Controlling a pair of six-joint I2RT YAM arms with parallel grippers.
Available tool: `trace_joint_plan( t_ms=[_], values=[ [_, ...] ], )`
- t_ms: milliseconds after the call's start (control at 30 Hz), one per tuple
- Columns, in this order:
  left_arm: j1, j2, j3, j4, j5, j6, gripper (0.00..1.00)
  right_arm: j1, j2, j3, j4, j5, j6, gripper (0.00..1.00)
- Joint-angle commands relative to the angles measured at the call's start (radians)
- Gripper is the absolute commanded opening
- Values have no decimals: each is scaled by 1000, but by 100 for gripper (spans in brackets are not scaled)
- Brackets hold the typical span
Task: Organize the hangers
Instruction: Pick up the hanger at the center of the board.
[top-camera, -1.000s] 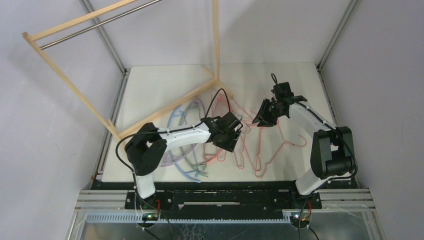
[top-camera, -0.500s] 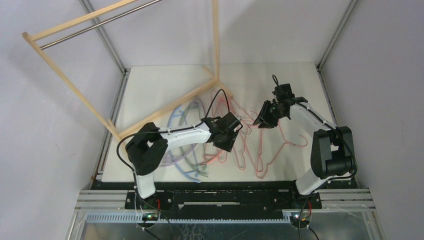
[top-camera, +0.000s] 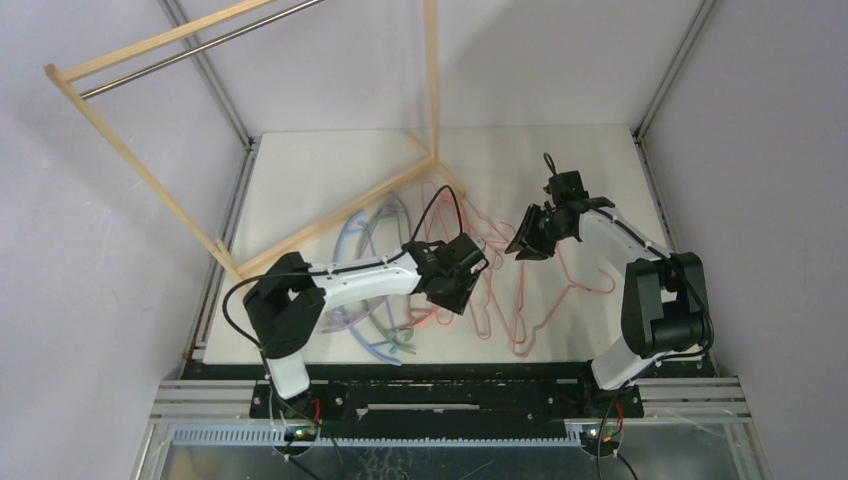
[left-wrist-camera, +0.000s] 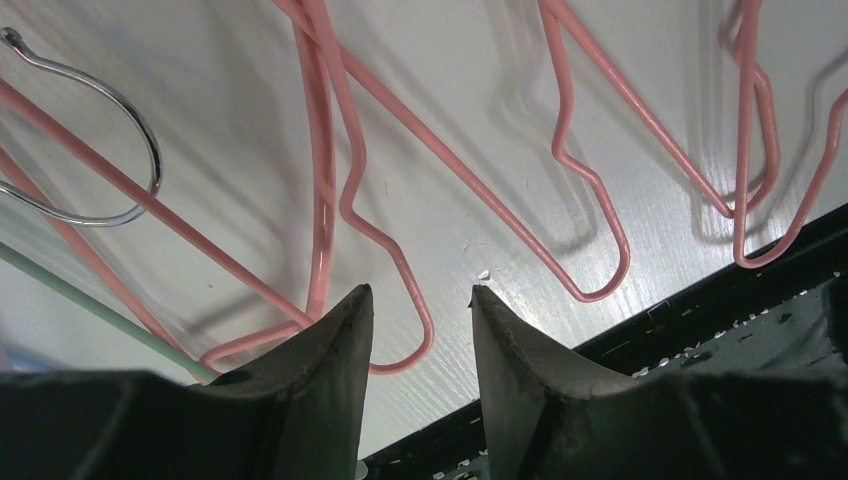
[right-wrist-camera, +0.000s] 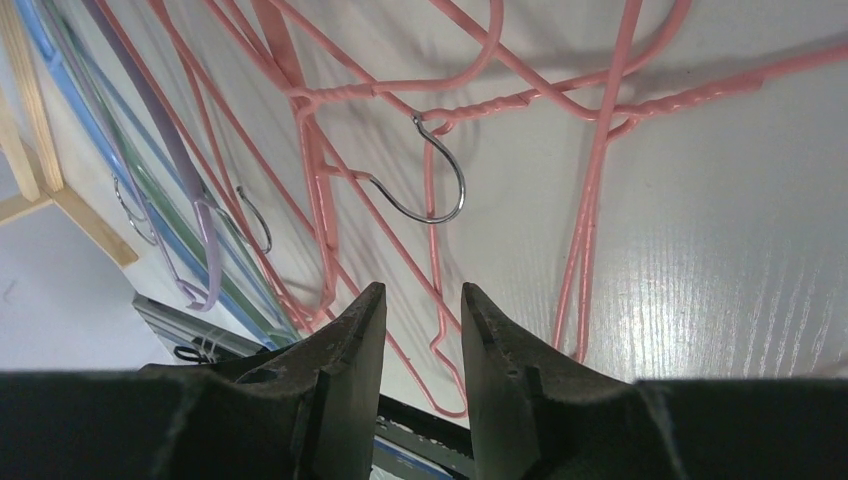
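Note:
Several thin pink wire hangers lie tangled on the white table between the two arms. Thicker lilac, blue and green hangers lie in a pile to their left. My left gripper hovers over the pink wires near the front edge, open, with a pink wire loop on the table under its gap. My right gripper hangs open and empty above the pink tangle. Below it a metal hook lies among pink wires, with a lilac hanger further off.
A light wooden rack frame with a metal rod stands tilted at the back left, its foot resting by the coloured hangers. The table's black front rail runs just beyond the left fingers. Another metal hook lies left of the left gripper.
My left arm has moved a little, its gripper shifting slightly toward the near edge with the jaws a little narrower. The right gripper has barely moved.

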Motion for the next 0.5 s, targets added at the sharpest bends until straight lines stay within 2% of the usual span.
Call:
trace_joint_plan(
  t_ms=[0,467],
  values=[
    [-6,-32,-22,6,-5,-16,46,-2,-40,-11,34,-9,-7,41],
    [-4,90,29,69,7,29,48,-4,-38,-14,29,2,-8,41]
  ],
)
